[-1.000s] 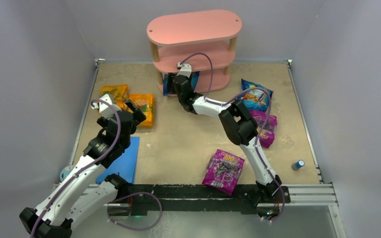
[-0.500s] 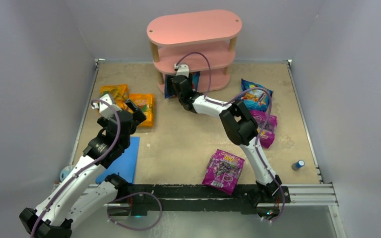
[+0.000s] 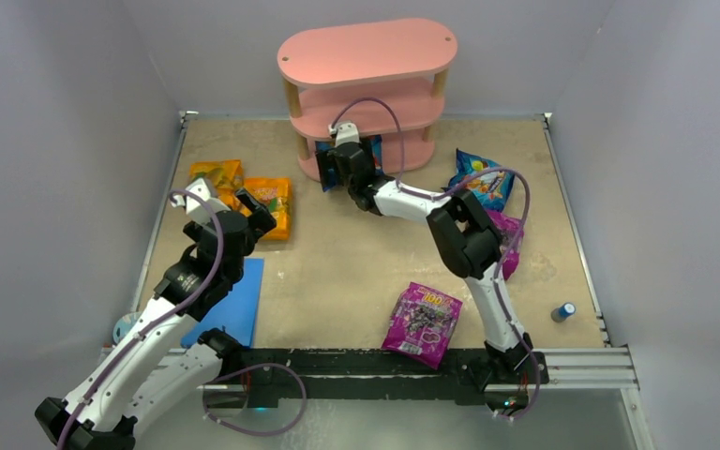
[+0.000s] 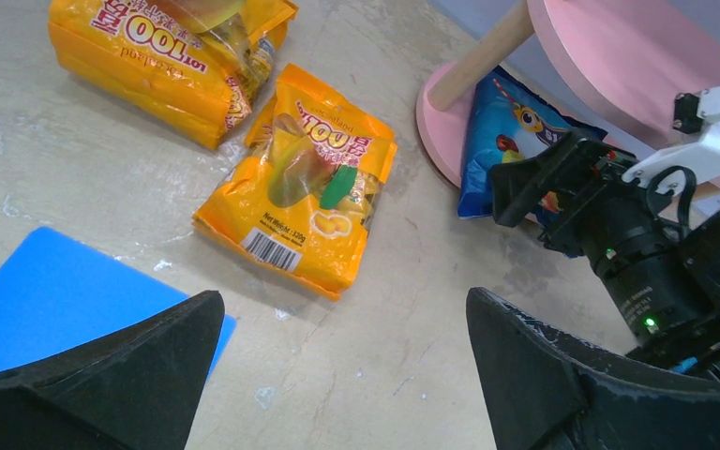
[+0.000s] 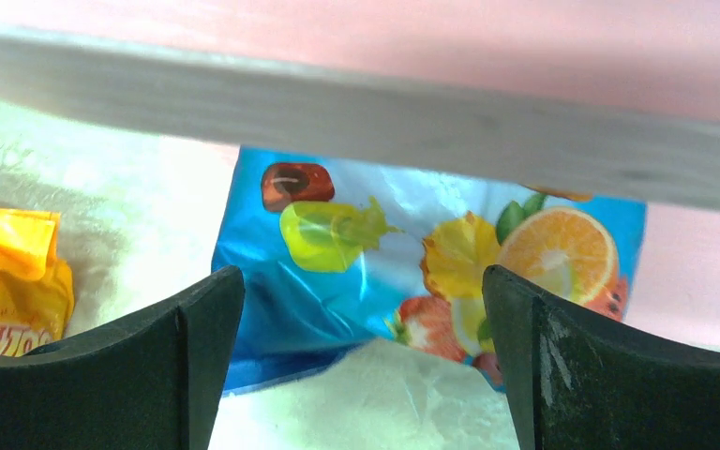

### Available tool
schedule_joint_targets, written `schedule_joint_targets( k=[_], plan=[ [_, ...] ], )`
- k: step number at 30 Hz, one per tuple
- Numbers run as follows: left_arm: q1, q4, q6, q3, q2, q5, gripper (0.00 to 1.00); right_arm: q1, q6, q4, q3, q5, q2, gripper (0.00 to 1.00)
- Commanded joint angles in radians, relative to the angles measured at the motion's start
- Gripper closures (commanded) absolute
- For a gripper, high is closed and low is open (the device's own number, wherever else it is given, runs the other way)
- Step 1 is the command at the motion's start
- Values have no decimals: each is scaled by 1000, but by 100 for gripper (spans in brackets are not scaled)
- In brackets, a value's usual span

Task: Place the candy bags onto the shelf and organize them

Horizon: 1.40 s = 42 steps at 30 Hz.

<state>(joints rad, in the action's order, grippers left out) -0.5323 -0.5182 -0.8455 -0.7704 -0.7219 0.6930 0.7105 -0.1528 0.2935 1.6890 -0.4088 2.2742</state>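
Observation:
The pink shelf (image 3: 366, 52) stands at the back. One blue candy bag (image 3: 322, 152) leans on its bottom tier, under the middle board (image 5: 366, 112). My right gripper (image 3: 347, 167) is open right in front of that bag (image 5: 366, 253), with its fingers either side and apart from it. The other blue bag (image 3: 481, 178) lies at the right. One magenta bag (image 3: 422, 323) lies near the front; the other (image 3: 509, 246) is partly behind my right arm. Two orange bags (image 3: 216, 176) (image 3: 270, 202) lie at the left. My left gripper (image 3: 232, 211) is open and empty above the table, just short of the nearer orange bag (image 4: 300, 178).
A flat blue mat (image 3: 234, 305) lies under my left arm and shows in the left wrist view (image 4: 47, 300). A small blue-capped bottle (image 3: 562, 311) stands at the right edge. A metal rail (image 3: 572, 361) runs along the front. Grey walls close in the table.
My right gripper has shifted slightly right at the shelf's bottom tier and the blue bag now sticks out further from under the board. The right elbow swung right. The left arm barely moved.

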Motion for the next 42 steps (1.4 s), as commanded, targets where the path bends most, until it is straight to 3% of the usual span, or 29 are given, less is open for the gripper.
schedule_joint_targets(
  k=[1, 7, 12, 23, 31, 37, 42],
  plan=[
    [4, 3, -6, -19, 5, -16, 1, -9, 15, 53, -80, 42, -147, 1],
    [4, 4, -3, -24, -5, -20, 1, -89, -149, 137, -303, 95, -296, 3],
    [5, 15, 3, -25, -21, -22, 1, -238, -273, 191, -416, 289, -334, 13],
    [5, 11, 8, -28, -27, -13, 1, -255, -254, 136, -249, 311, -153, 31],
    [3, 10, 6, -26, -31, -7, 1, -253, -202, 199, -168, 405, -69, 52],
    [4, 17, 3, -25, -45, -12, 1, -236, -234, 259, -173, 510, -61, 57],
    [3, 18, 2, -27, -47, -17, 1, -202, -262, 353, -211, 501, -67, 58]
  ],
)
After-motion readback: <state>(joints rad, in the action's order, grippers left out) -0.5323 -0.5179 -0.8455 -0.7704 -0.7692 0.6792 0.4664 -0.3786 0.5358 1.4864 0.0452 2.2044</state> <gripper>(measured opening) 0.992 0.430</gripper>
